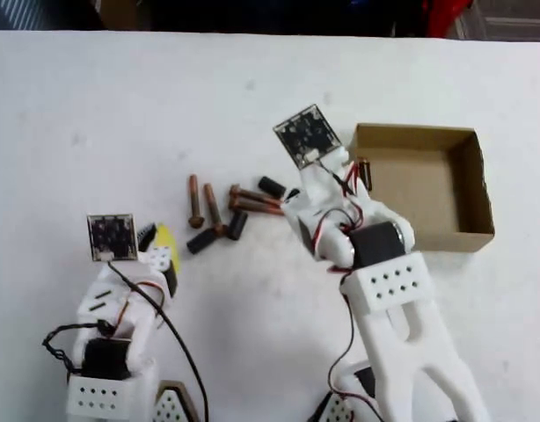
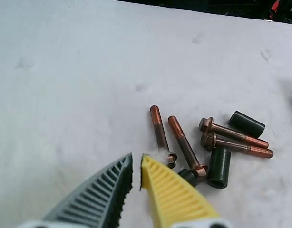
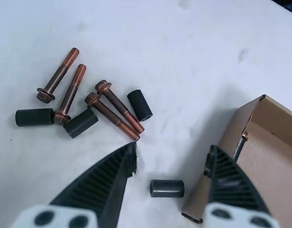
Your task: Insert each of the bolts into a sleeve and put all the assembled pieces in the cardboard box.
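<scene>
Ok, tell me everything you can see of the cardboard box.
The box is plain brown cardboard, shallow, roughly square, open on top, with low upright walls. It sits flat on the white table, on the right arm's side. One bolt shows inside, by the wall nearest the right gripper; whether it is assembled I cannot tell. A loose sleeve lies just outside that wall.
</scene>
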Controlling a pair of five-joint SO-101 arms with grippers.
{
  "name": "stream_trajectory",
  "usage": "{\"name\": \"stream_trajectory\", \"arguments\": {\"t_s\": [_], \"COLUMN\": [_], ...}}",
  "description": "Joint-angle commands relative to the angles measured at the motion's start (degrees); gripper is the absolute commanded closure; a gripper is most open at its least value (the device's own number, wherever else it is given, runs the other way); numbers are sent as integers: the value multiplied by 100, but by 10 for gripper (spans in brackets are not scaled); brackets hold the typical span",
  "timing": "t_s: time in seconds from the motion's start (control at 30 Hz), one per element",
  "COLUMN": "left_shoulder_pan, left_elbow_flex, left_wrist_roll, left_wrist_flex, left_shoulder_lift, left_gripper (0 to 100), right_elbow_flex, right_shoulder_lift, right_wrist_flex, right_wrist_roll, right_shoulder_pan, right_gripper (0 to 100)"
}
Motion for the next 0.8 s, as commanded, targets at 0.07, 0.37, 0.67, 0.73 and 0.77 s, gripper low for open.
{"name": "stream_trajectory", "arguments": {"t_s": [0.07, 0.37, 0.67, 0.73, 0.77], "left_shoulder_pan": [-66, -66, -66, -66, -66], "left_elbow_flex": [0, 0, 0, 0, 0], "left_wrist_roll": [-35, -35, -35, -35, -35], "left_wrist_flex": [105, 211, 211, 211, 211], "left_shoulder_lift": [-57, -57, -57, -57, -57], "left_gripper": [928, 928, 928, 928, 928], "right_elbow_flex": [-1275, -2180, -3130, -3314, -3376], "right_shoulder_lift": [971, 2800, 4048, 4277, 4365], "right_wrist_flex": [523, 629, 673, 673, 673], "right_wrist_roll": [114, 1565, 2611, 2760, 2804], "right_shoulder_pan": [-22, -13, 224, 224, 224], "right_gripper": [779, 779, 779, 779, 779]}}
